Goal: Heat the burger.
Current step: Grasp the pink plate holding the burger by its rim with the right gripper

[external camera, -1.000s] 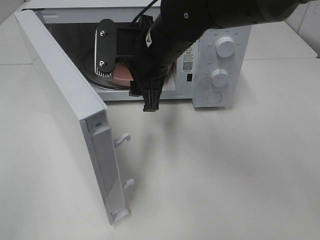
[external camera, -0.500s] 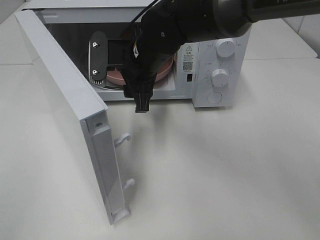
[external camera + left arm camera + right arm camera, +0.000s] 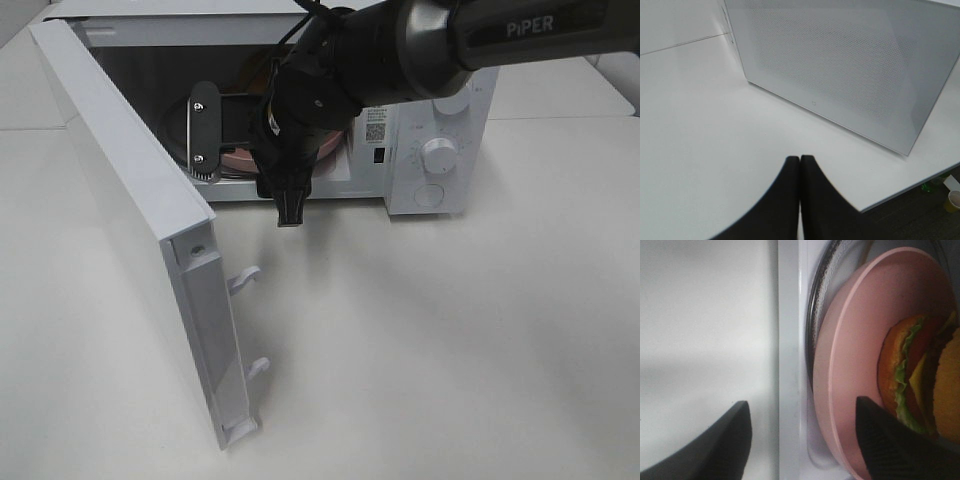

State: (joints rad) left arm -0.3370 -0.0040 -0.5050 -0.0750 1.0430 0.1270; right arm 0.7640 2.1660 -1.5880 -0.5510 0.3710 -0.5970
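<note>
Burger (image 3: 910, 370) sits in the microwave (image 3: 470, 150), upper centre; right gripper (image 3: 801, 407) fingers apart, left gripper (image 3: 800, 161) fingers together; we must shut the door (image 3: 130, 200), then heat.

- A white table (image 3: 450, 330) carries everything.
- A white microwave (image 3: 405, 190) stands directly on it.
- The microwave's door (image 3: 120, 200) is swung open at its left, just above the tabletop.

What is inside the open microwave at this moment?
A pink plate sits on the glass turntable of the microwave, with the burger on it. From the high camera the right arm covers most of the plate and the whole burger.
</note>
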